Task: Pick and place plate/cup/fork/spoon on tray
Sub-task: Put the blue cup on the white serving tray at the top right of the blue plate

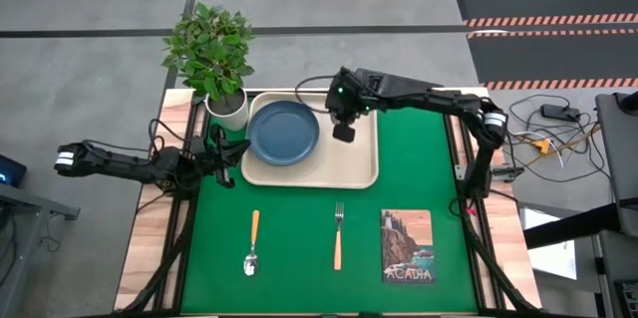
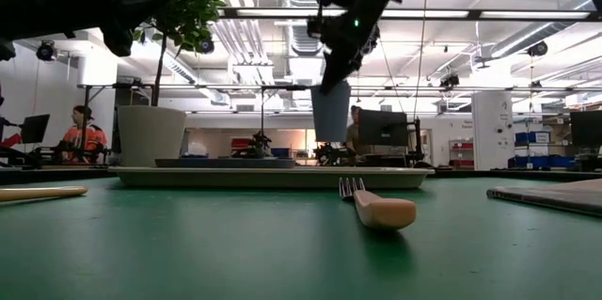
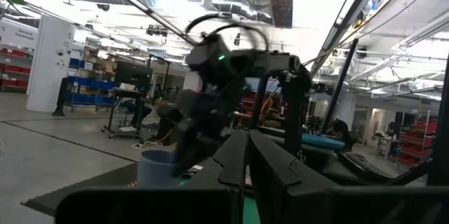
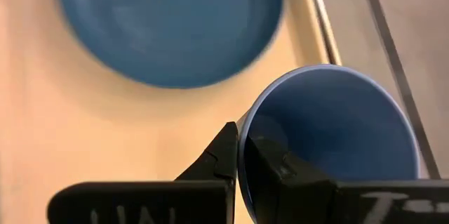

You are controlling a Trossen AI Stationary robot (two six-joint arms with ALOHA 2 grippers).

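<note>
1. Two arms in view. Right gripper (image 1: 343, 131) hangs above the tray (image 1: 361, 172), clamped on the wall of the cup (image 4: 330, 140), one finger inside, one outside.
2. Cup is airborne: low view shows it (image 2: 331, 112) clear above the tray rim, not touching.
3. Plate (image 1: 284, 132) sits in the tray's left half, just beside the spot under the cup. Tray's right half is bare.
4. Left gripper (image 1: 227, 149) waits at the table's left edge, just off the tray's left rim and next to the white plant pot (image 1: 230, 109). Its fingers (image 3: 270, 175) look pressed together, nothing between them.
5. Pot with its leafy plant (image 1: 207, 47) stands at the tray's far-left corner, close to the plate side.
6. Fork (image 1: 338, 235) and spoon (image 1: 251, 245) lie on the green mat (image 1: 299, 268) near the front, well apart from each other and from the tray.
7. ACADIA card (image 1: 407, 246) lies flat right of the fork.
8. Nothing lies between the cutlery and the tray's front rim.
9. Low view: a person (image 2: 80, 135) in the room far behind.
</note>
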